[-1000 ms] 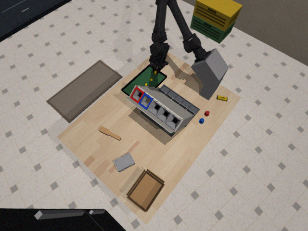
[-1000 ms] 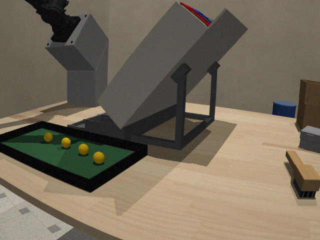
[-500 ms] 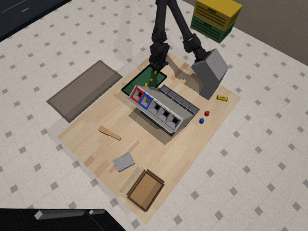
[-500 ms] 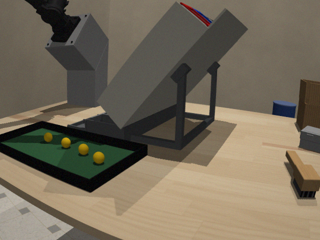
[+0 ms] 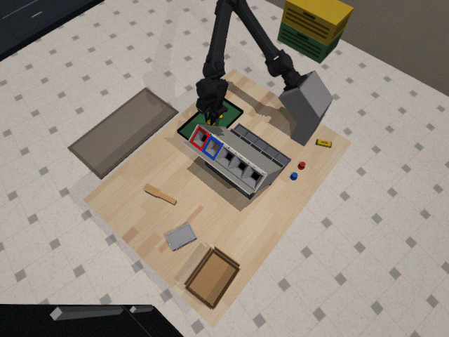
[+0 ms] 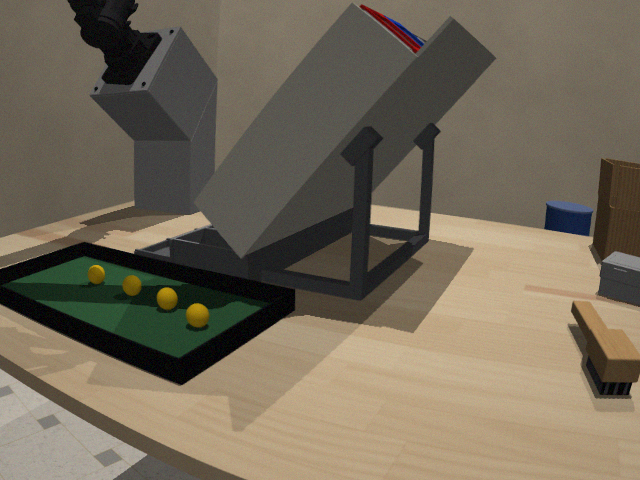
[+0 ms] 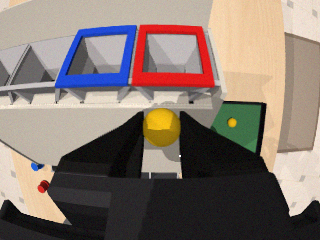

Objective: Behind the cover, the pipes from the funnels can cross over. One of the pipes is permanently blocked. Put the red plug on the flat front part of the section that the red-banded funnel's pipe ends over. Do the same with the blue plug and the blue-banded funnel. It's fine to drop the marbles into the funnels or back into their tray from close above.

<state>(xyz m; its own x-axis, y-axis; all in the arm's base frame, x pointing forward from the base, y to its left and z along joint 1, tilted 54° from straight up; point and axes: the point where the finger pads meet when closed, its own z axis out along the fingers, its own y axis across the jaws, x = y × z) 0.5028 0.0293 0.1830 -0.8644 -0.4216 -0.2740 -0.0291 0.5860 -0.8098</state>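
My gripper (image 7: pixel 161 119) is shut on a yellow marble (image 7: pixel 161 127). It hangs high above the sloped grey cover, just behind the red-banded funnel (image 7: pixel 172 54); the gripper also shows in the top view (image 5: pixel 214 116). The blue-banded funnel (image 7: pixel 97 56) is next to the red one, and both show in the top view: red (image 5: pixel 199 138), blue (image 5: pixel 212 147). The green marble tray (image 6: pixel 135 303) holds several yellow marbles. The red plug (image 5: pixel 301 165) and blue plug (image 5: pixel 293 176) stand on the table beyond the far end of the rack. The grey sections (image 5: pixel 259 142) lie in a row behind the cover.
Three unbanded funnels (image 5: pixel 240 166) continue the row. A grey arm base (image 5: pixel 305 107), a small yellow block (image 5: pixel 323 142), a wooden brush (image 5: pixel 160 194), a small grey lidded box and an open cardboard box (image 5: pixel 212 276) are on the table. A grey mat (image 5: pixel 122 130) lies on the floor.
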